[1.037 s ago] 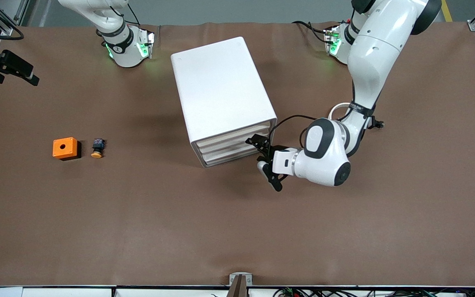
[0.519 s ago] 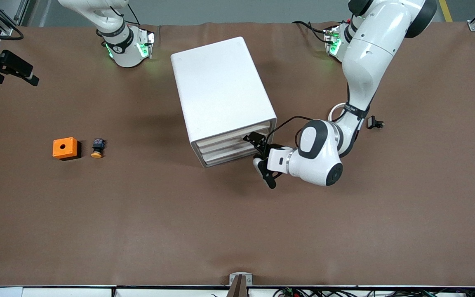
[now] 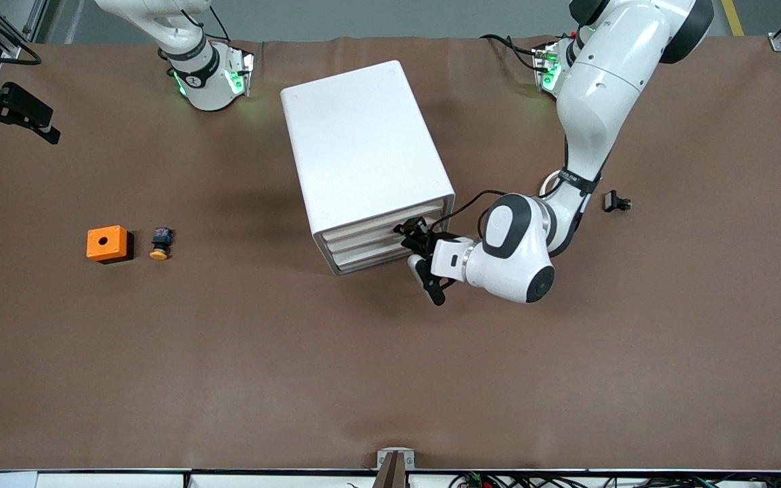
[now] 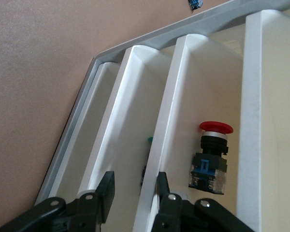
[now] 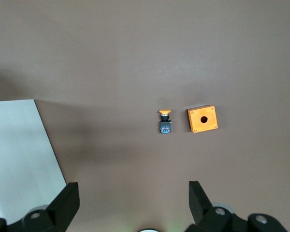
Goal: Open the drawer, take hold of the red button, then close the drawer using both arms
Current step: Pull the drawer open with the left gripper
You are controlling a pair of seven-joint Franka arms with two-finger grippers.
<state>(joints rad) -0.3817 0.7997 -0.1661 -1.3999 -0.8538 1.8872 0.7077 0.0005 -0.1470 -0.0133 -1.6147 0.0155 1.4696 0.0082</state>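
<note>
- Black and spread wide, the right gripper (image 5: 133, 205) hung over the table (image 3: 228, 379) at the right arm's end, holding nothing; that arm waited.
- An orange cube (image 3: 106, 244) with a hole in its top sat on the cloth, and a yellow-capped button (image 3: 160, 245) lay just beside it, toward the cabinet.
- The white cabinet (image 3: 363, 149) stood mid-table, its four drawer fronts all pushed in.
- The left gripper (image 4: 135, 181) was at the second drawer from the top, fingers partly spread on either side of its front lip: one finger lay against the lip, the other stood just apart from it.
- The red button (image 4: 212, 154) lay on its side inside that drawer, just past the lip.
- A small black part (image 3: 616, 202) lay on the cloth near the left arm.
</note>
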